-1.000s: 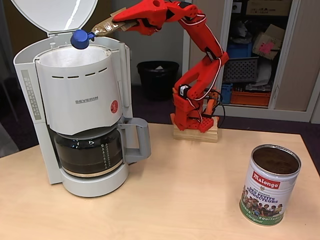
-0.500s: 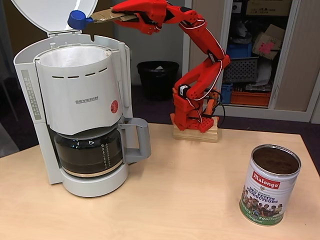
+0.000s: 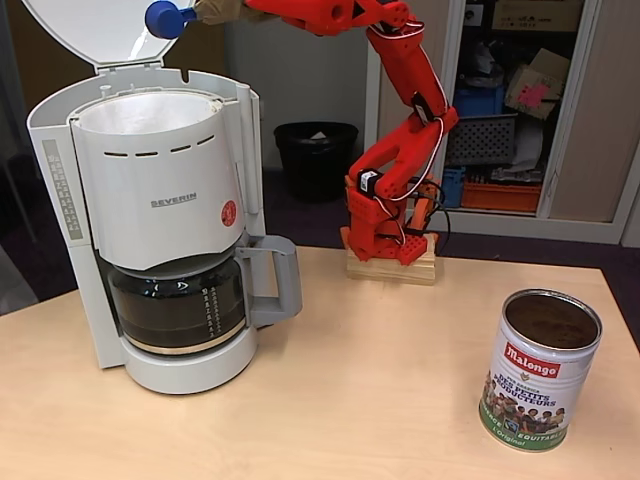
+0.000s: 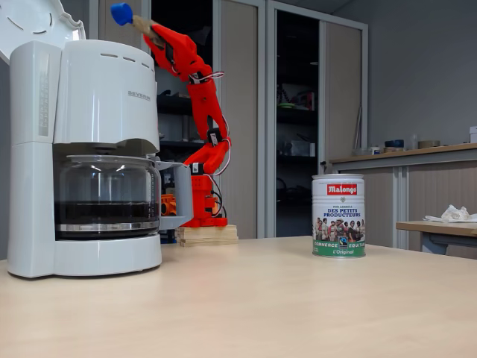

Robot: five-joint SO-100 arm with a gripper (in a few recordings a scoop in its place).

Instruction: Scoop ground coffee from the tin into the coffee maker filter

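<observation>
High above the coffee maker filter [image 3: 145, 112], fingers [image 3: 222, 10] clenched on a blue scoop [image 3: 166, 19] (taped handle).

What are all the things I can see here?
Coffee maker: one, white, left on table, lid open.
Filter: one, white paper, in the top basket.
Carafe: one, glass, under the basket.
Tin: one, shiny with white label, right on table, open.
Ground coffee: dark brown, inside tin.
Scoop: one, blue, high above the coffee maker.
Bin: one, black, on floor behind.
Table: one, light wood.
Arm: one, red, holding the scoop.
</observation>
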